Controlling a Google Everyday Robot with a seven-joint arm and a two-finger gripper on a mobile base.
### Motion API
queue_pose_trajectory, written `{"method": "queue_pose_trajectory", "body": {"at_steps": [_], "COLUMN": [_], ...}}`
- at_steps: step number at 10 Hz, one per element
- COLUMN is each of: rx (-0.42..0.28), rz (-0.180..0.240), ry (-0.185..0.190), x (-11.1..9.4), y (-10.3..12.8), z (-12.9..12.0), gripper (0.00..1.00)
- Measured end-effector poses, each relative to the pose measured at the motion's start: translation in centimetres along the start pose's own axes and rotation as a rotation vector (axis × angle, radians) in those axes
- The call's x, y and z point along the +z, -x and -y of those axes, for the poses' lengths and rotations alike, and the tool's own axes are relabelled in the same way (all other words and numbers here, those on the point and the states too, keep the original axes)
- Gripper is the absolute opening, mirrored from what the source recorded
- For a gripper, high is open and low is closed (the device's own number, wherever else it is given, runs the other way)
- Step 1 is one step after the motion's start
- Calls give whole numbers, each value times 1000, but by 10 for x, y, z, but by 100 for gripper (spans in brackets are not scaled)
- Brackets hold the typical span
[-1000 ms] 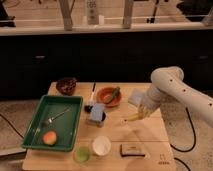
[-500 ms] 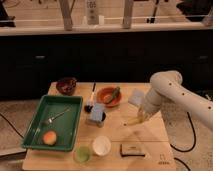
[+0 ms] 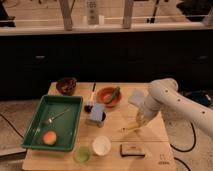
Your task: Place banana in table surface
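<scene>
The yellow banana (image 3: 130, 127) hangs from my gripper (image 3: 140, 120) at the right middle of the wooden table (image 3: 155, 145). The gripper is shut on the banana's upper end. The banana slants down to the left, and its free end is at or just above the table top. My white arm (image 3: 167, 97) reaches in from the right and hides part of the gripper.
A green tray (image 3: 75, 107) with a fork (image 3: 55, 117) and an orange fruit (image 3: 49, 138) lies at the left. A dark bowl (image 3: 66, 85), an orange bowl (image 3: 107, 96), a blue object (image 3: 96, 114), a white cup (image 3: 101, 146), a green cup (image 3: 82, 154), a dark box (image 3: 131, 149) and a white napkin (image 3: 136, 97) stand around.
The arm has come down and slightly left, bringing the banana lower toward the table top. Nothing else has moved.
</scene>
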Motion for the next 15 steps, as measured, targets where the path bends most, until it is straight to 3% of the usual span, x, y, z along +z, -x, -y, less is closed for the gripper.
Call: {"method": "queue_pose_trajectory", "body": {"at_steps": [4,11,13,15], "rx": [9,27,29,33], "rz": [8,18,17,17], "ry": [0,13,17,22], "x": [25,42,42,41], "y": [-3,-7,-9,-12], "z": [-2,1,2,3], "gripper": [2,71,80,80]}}
